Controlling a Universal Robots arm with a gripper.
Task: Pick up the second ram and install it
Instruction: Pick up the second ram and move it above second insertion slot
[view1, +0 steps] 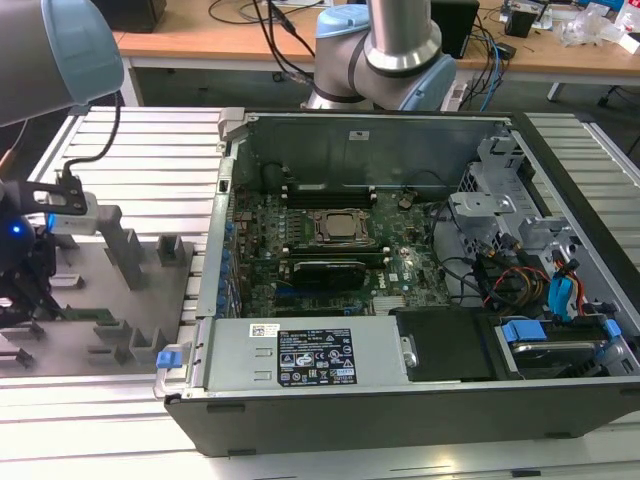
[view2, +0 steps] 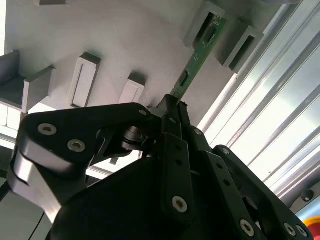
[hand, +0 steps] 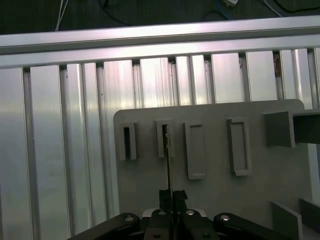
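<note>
Ram (view2: 199, 54): far end just above a slotted holder (view2: 200, 22) on the grey tray (view2: 130, 45), near end pinched between the closed fingers of the gripper (view2: 173, 106). Tray lies on slatted table (hand: 50, 150). In the exterior view, open computer case (view1: 400, 400) stands beside the tray, to the exterior view's right.

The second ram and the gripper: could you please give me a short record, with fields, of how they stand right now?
gripper: shut on the second ram, above the grey tray
second ram: green stick, gripped at one end; other end at the slot of a grey holder
grey tray: on the slatted table, at the exterior view's left of the computer case
computer case: open, motherboard exposed
task state: ram grasped, not yet at the motherboard
</note>
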